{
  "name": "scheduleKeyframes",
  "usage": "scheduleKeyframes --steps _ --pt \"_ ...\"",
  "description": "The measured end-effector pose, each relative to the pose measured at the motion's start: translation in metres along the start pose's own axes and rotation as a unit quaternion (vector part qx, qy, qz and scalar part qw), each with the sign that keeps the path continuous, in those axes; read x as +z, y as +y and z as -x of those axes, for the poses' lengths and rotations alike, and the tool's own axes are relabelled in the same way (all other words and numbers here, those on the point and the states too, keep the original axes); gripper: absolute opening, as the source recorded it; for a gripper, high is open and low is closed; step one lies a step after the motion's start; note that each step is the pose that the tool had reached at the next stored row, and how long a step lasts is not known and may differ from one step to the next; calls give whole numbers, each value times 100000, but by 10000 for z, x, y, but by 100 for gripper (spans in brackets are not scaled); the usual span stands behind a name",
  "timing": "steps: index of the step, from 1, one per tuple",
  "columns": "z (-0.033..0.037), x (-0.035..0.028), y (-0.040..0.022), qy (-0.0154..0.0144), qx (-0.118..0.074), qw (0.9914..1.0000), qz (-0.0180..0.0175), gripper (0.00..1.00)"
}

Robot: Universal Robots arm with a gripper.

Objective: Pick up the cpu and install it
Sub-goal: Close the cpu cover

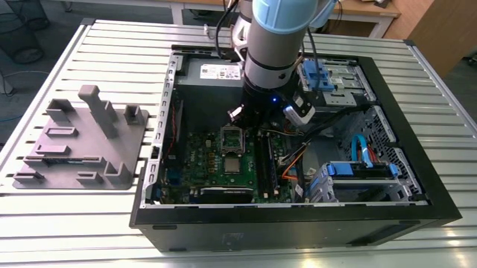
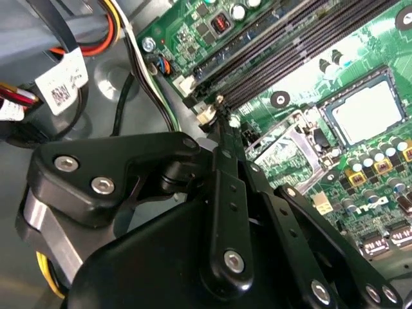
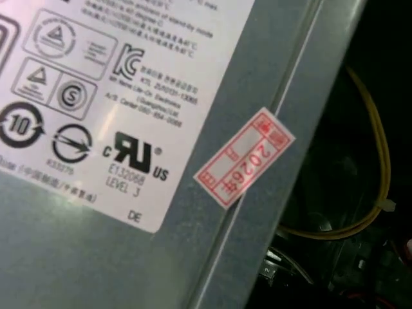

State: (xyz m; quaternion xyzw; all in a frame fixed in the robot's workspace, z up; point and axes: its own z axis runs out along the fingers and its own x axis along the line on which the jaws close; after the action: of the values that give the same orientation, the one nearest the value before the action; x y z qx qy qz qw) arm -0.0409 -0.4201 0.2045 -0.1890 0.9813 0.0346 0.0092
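The cpu (image 1: 233, 164) is a small silvery square lying flat in its socket on the green motherboard (image 1: 198, 162) inside the open computer case. It also shows in the second wrist view as the cpu (image 2: 365, 112). The dark metal socket frame (image 1: 232, 138) stands swung open just behind it, seen again as the socket frame (image 2: 290, 143). My gripper (image 1: 238, 116) hangs over the far end of that frame, apart from the cpu. In the second wrist view the gripper (image 2: 219, 106) has its black fingers (image 2: 226, 187) pressed together with nothing seen between them.
A grey moulded fixture tray (image 1: 75, 139) lies on the slatted table at the exterior view's left. The power supply (image 1: 216, 72), its label (image 3: 96, 96) close by, sits behind the arm. Blue drive bays (image 1: 358, 170), orange and yellow cables (image 1: 291, 164) and memory slots (image 2: 302, 45) crowd the case.
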Motion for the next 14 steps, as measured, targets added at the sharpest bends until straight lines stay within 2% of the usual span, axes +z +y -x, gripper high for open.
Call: scheduleKeyframes --steps 7,14 --pt "-3 6 2 1 0 100000 -8 11" --pt "-44 17 19 -7 -2 100000 -6 11"
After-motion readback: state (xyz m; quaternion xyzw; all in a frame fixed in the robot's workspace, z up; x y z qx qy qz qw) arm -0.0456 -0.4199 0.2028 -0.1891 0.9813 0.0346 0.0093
